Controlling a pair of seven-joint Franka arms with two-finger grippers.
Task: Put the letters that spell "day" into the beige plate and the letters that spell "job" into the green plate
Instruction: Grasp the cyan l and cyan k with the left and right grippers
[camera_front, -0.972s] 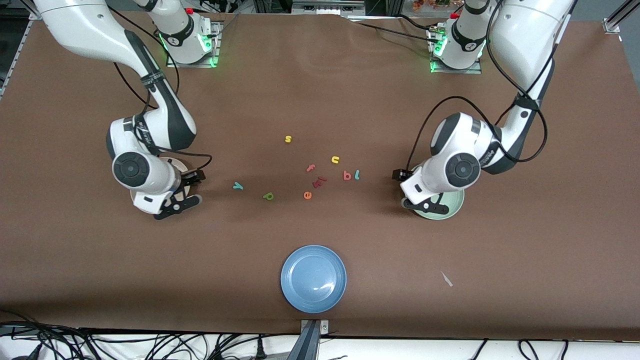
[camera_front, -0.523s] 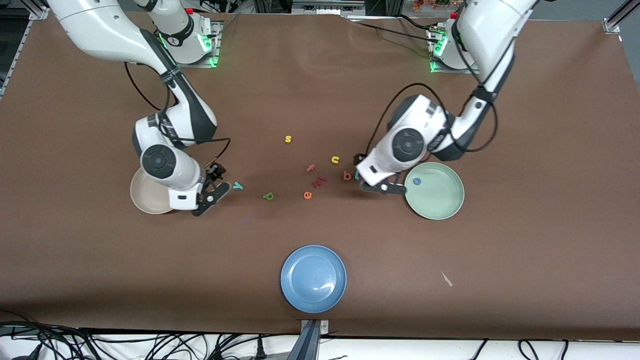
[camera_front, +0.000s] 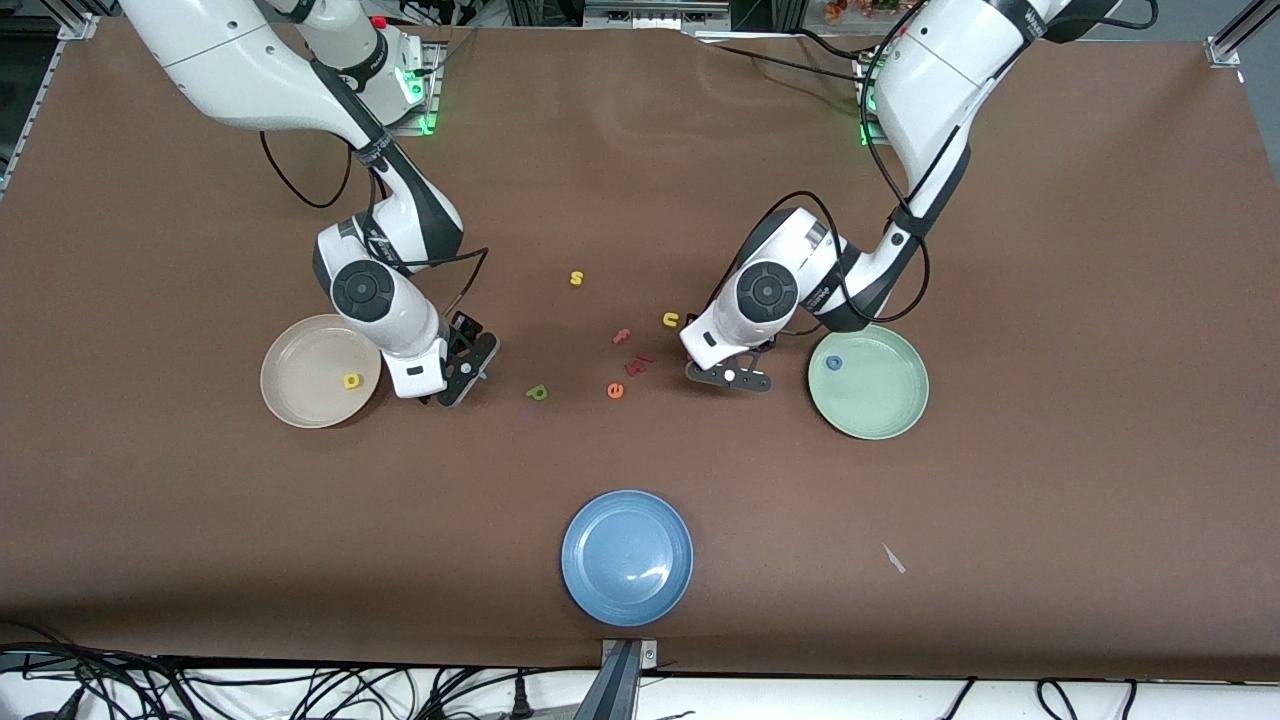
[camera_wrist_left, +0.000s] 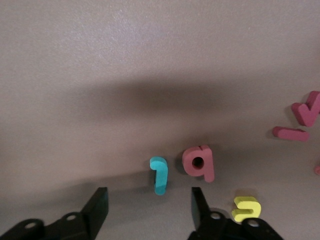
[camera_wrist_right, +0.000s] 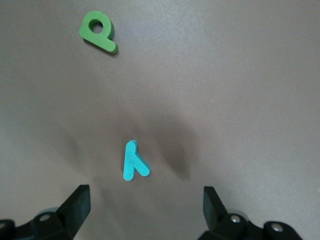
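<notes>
With the desk (camera_front: 640, 180) read as a clock face from the front camera, the beige plate (camera_front: 300, 395) is found at nine o'clock, and the yellow "d" (camera_front: 351, 381) is already seen lying in it, toward its three o'clock rim. The green plate (camera_front: 880, 410) is placed at three o'clock, with the blue "o" (camera_front: 834, 363) resting inside near its ten o'clock edge. A blue plate (camera_front: 627, 557) is set at six o'clock.

The right pincer (camera_wrist_right: 145, 205) is held low over the desk just off the beige plate's three o'clock side. Its fingers (camera_wrist_right: 77, 202) are seen spread wide, nothing pinched, and the teal "y" (camera_wrist_right: 134, 161) is framed flat on the desk just ahead of the gap, touched by neither finger. The green "a" (camera_wrist_right: 98, 32) is spotted well apart from it, at about four o'clock of the "y" in the front view.

The left pincer (camera_wrist_left: 148, 212) is poised low beside the green plate's nine o'clock rim. Its fingers (camera_wrist_left: 199, 207) are parted and nothing is gripped. The light-blue "j" (camera_wrist_left: 159, 175) is caught lying flat with one end reaching into the gap, clear of both fingers. The salmon-pink "b" (camera_wrist_left: 199, 163) is seen just beside the "j", not touching it.

Around the desk's centre, a yellow "s" (camera_front: 576, 278) is noted at twelve o'clock of the loose letters, a yellow "u" (camera_front: 670, 320) near the left arm's wrist, and an orange "e" (camera_front: 616, 391) at six o'clock.
</notes>
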